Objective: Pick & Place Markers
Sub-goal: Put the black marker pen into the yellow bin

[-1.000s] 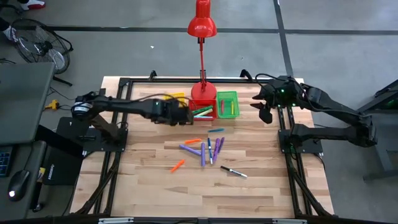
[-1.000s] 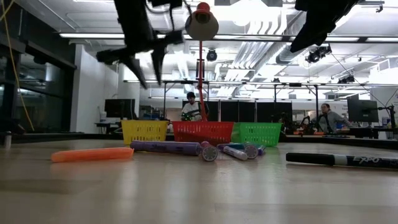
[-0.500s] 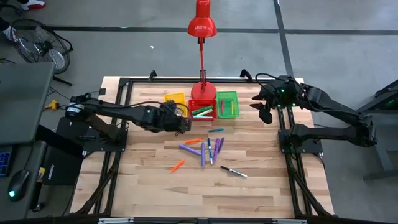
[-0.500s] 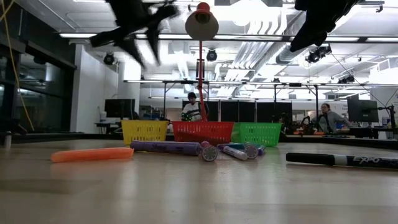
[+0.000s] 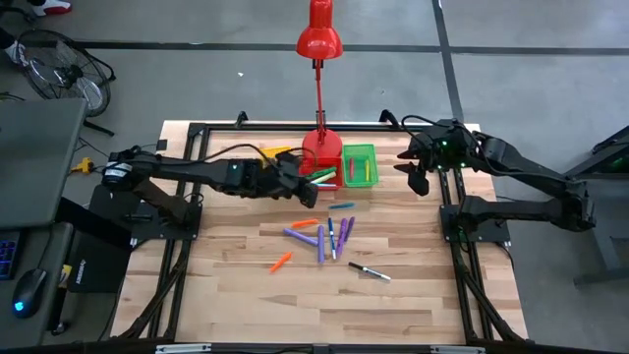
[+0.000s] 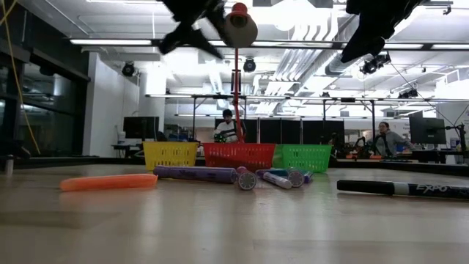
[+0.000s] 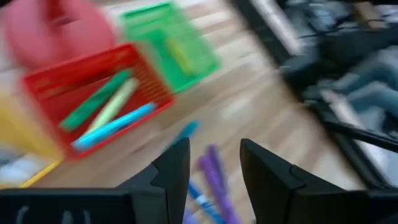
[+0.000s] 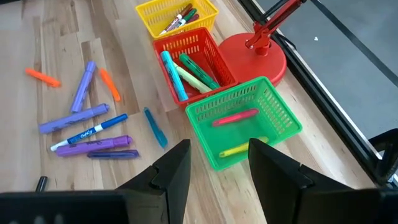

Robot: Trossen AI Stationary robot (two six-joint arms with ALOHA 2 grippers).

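Markers (image 5: 324, 236): loose cluster on the wooden surface (image 5: 246, 285) in front of the bins; several purple, 1 blue-and-white, 1 teal lying nearest the bins.
Orange marker (image 5: 281, 262): apart from the cluster, toward the left arm's side and the near edge; a 2nd orange one (image 5: 305, 223) at the cluster's top.
Black marker (image 5: 370, 271): alone, on the near right of the cluster, white lettering seen in the low view.
Red bin (image 8: 196, 57): middle of the row of 3, holding green, pale green and light blue markers.
Yellow bin (image 8: 178, 15): on the left arm's side of the red one, several markers inside.
Green bin (image 8: 244, 121): on the right arm's side, 1 pink and 1 yellow marker inside.
Left claw (image 7: 212, 160): raised above the surface just in front of the red bin, fingers parted, nothing between them.
Right claw (image 8: 217, 163): raised at the far right corner, beside the green bin, fingers parted, holding nothing.
Red lamp (image 5: 320, 39): round base touching the back of the red bin, stem rising behind the row.
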